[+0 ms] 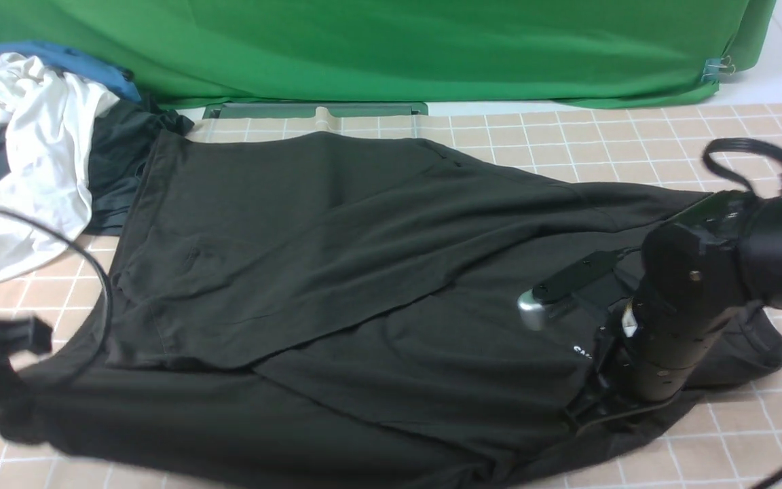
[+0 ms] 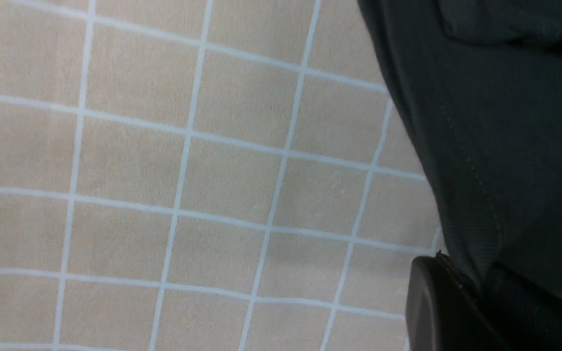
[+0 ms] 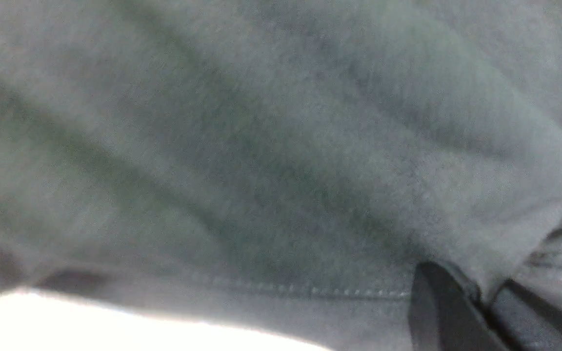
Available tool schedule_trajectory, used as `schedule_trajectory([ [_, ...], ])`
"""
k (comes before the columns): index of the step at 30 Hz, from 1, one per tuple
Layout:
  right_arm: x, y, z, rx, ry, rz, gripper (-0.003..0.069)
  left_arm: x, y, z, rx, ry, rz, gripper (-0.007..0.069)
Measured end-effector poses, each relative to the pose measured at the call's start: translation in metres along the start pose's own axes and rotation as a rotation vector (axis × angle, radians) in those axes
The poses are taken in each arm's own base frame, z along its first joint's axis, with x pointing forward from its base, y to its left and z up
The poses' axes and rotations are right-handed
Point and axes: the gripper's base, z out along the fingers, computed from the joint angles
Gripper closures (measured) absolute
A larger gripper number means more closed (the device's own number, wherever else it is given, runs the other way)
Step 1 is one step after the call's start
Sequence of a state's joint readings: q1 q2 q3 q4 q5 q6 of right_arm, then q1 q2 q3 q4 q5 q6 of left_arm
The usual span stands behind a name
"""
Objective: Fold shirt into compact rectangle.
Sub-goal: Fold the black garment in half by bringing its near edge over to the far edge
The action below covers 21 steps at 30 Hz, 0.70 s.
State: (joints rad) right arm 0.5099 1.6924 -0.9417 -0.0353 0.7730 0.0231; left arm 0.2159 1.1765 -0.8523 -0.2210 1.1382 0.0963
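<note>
The black shirt (image 1: 337, 272) lies spread over the checked table, one side flap folded across its body; a bit of white print (image 1: 581, 352) shows near my right arm. My left gripper (image 1: 4, 401), blurred at the near left, is shut on the shirt's edge; the left wrist view shows the shirt (image 2: 495, 122) pinched at the gripper (image 2: 481, 285) between dark fingers (image 2: 432, 307). My right gripper (image 1: 601, 401) reaches down onto the near right part. The right wrist view shows the shirt (image 3: 261, 146) filling the frame, a fold nipped at the gripper (image 3: 486, 292) between close-set fingers (image 3: 437, 317).
A white garment (image 1: 31, 149), blue cloth (image 1: 58, 58) and a smaller dark garment (image 1: 119, 163) are piled at the back left. A green backdrop (image 1: 398, 47) runs along the far edge. Bare checked cloth (image 1: 635, 136) shows at the back right.
</note>
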Motion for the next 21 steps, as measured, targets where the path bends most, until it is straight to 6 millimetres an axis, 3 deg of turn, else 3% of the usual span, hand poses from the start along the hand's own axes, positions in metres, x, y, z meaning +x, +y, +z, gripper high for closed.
schedule_trajectory([
  [4,0.003,-0.011,-0.033,0.024,-0.049,0.011,0.0586,-0.014,-0.005,-0.018,0.015,-0.076,-0.078,0.0605],
  [8,-0.008,-0.033,-0.054,0.037,-0.09,0.055,0.0587,-0.039,-0.01,-0.03,0.051,-0.135,-0.114,0.0605],
  [12,-0.025,-0.055,-0.069,0.037,-0.138,0.089,0.0587,-0.07,-0.011,-0.024,0.081,-0.15,-0.136,0.0605],
  [14,-0.046,-0.072,-0.076,0.043,-0.179,0.1,0.0588,-0.103,-0.011,-0.014,0.108,-0.157,-0.156,0.0605],
  [17,-0.069,-0.087,-0.078,0.052,-0.214,0.12,0.0588,-0.132,-0.01,-0.002,0.133,-0.165,-0.173,0.0605],
  [20,-0.099,-0.103,-0.068,0.06,-0.227,0.136,0.0588,-0.171,-0.011,0.018,0.153,-0.174,-0.181,0.0605],
  [21,-0.099,-0.103,-0.068,0.06,-0.227,0.136,0.0588,-0.174,-0.011,0.02,0.153,-0.175,-0.18,0.0605],
])
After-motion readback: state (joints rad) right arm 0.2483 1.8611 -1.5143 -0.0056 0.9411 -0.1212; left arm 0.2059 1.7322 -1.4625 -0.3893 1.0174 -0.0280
